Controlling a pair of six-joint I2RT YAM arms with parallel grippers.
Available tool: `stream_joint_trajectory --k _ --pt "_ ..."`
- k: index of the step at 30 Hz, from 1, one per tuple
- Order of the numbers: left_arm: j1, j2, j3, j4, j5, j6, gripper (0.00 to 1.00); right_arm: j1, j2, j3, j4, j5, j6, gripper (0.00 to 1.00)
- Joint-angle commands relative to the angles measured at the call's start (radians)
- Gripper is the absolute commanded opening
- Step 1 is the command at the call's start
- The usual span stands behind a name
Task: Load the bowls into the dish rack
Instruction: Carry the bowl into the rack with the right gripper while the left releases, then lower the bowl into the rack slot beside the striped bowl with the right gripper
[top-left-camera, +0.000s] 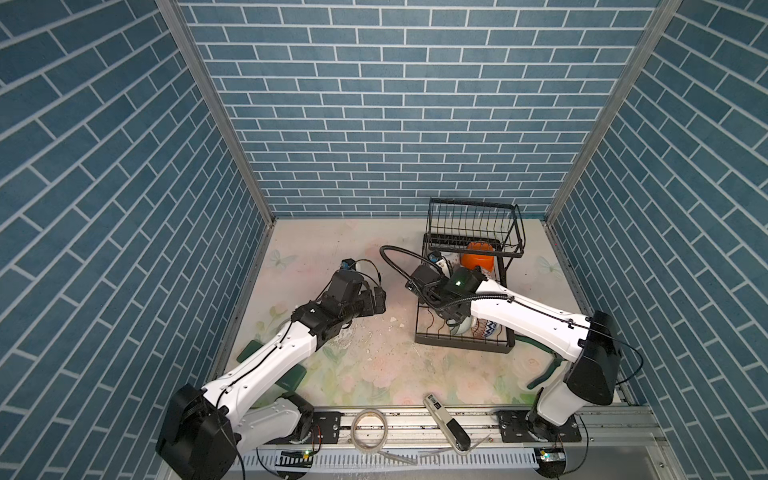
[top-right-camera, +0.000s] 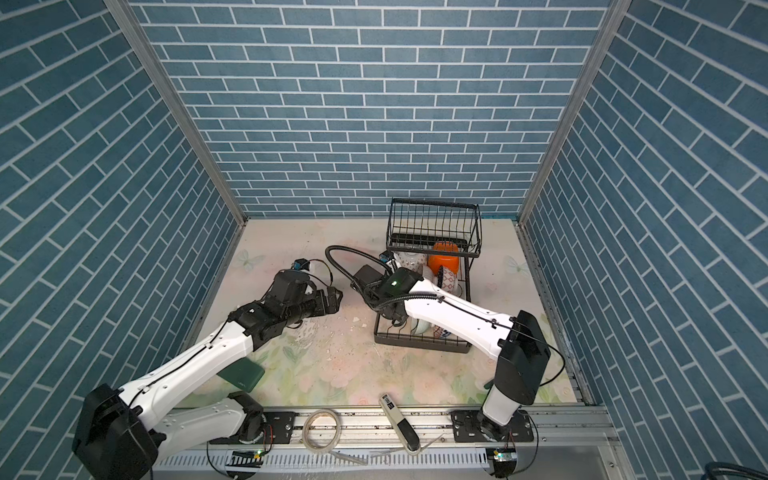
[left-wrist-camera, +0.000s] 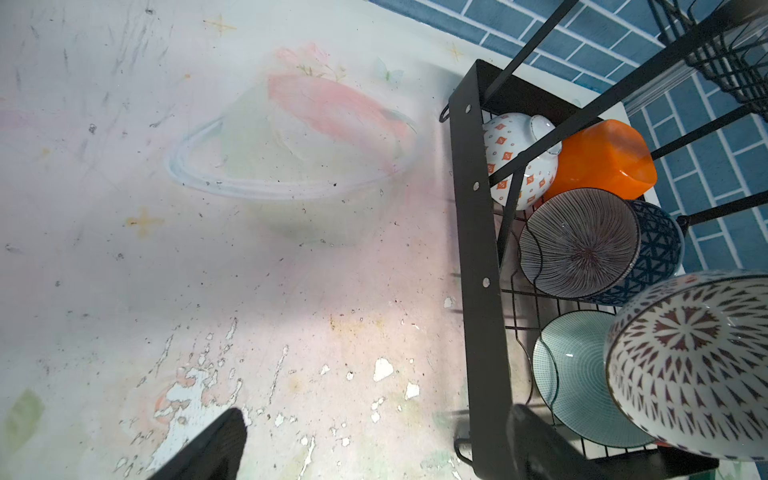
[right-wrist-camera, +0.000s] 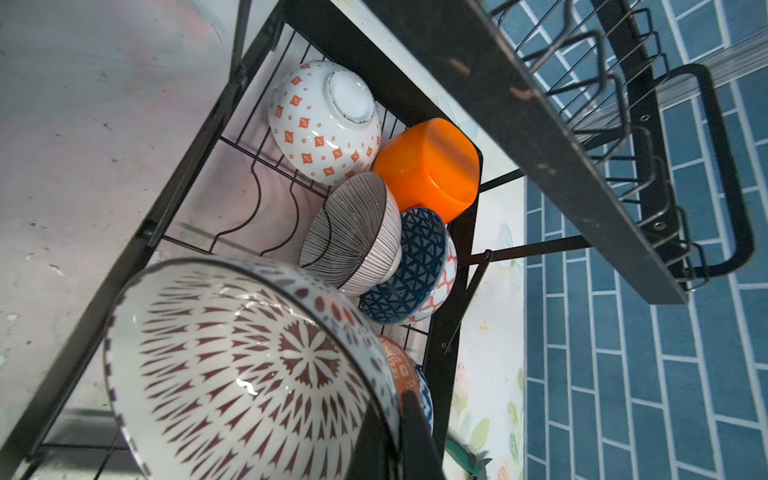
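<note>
Where blue brick-pattern walls (top-left-camera: 374, 124) box in three sides, floral table (top-left-camera: 374, 374) has worn, flaking print. Dish rack (top-left-camera: 461, 345) sits at 2 o'clock of table, near right wall, upper basket toward 12. Open tabletop runs 9 to 12 o'clock. Metal rail (top-left-camera: 415, 417) with tape roll (top-left-camera: 353, 430) lies along 6 o'clock edge.

Lower tier: white-orange bowl (right-wrist-camera: 320, 124), orange bowl (right-wrist-camera: 428, 166), striped bowl (right-wrist-camera: 349, 232) and blue bowl (right-wrist-camera: 415, 266) packed at 12 o'clock end, green bowl (left-wrist-camera: 582, 374) nearer 6.

Right gripper (right-wrist-camera: 395, 419) pinches rim of red-brown bowl (right-wrist-camera: 249, 374), tilted over rack's 6 o'clock end; contact with wires unclear. Left gripper (top-left-camera: 377, 302) spread wide, empty, above table at 9 o'clock of rack, apart from it. White flakes (top-left-camera: 392, 319) lie on table between them.
</note>
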Motion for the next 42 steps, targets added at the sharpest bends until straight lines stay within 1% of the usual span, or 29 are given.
stream_joint_trajectory --k 1,9,24,32,42 --pt "0.009 -0.015 -0.021 0.009 -0.014 0.01 1.0 0.005 0.03 0.071 -0.031 0.119 0.059 0.0" --pt "0.018 -0.042 -0.04 0.007 -0.018 0.01 1.0 0.003 0.098 0.107 -0.014 0.185 0.081 0.0" --pt "0.055 -0.117 -0.062 -0.035 -0.043 0.035 1.0 -0.038 0.236 0.168 -0.013 0.258 0.12 0.0" --pt "0.071 -0.129 -0.069 -0.043 -0.042 0.041 1.0 -0.055 0.311 0.196 -0.02 0.29 0.144 0.0" --pt "0.081 -0.141 -0.072 -0.051 -0.04 0.047 1.0 -0.071 0.373 0.23 -0.029 0.36 0.171 0.0"
